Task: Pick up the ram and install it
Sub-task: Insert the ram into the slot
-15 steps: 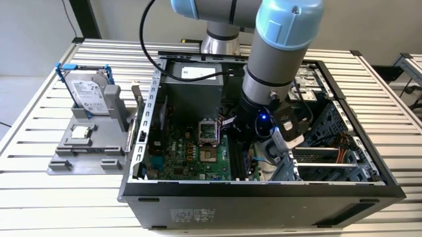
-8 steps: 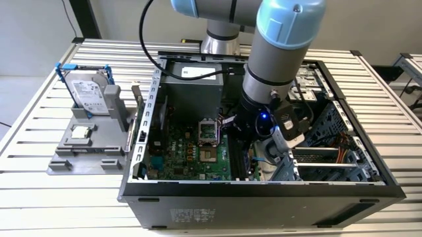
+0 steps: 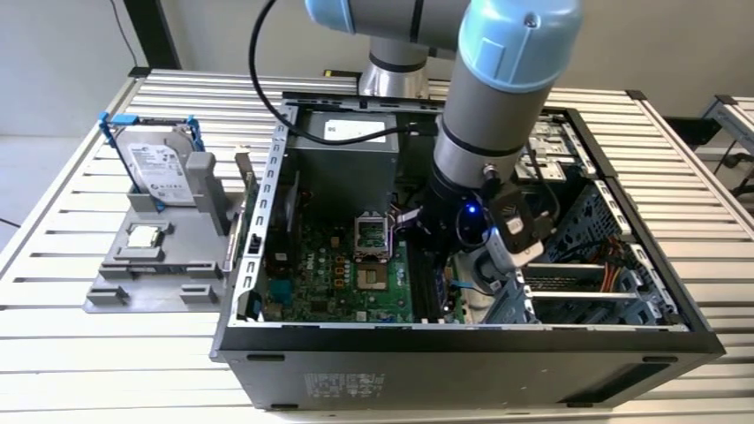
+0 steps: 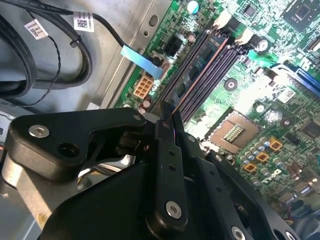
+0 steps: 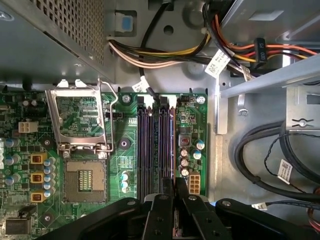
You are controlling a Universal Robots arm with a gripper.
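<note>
1. We see the claw clamped narrow on the ram, low in both wrist views.
2. The ram stands edge-on in a memory slot of the motherboard, mid-frame.

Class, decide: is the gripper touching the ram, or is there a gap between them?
Touching. In the second wrist view the gripper pinches the ram by its thin edge, with no gap showing.

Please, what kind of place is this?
Probably a robotics lab or assembly test bench: a robot arm reaches into an open computer case on a slatted metal table, with a hard drive waiting in a fixture.
</note>
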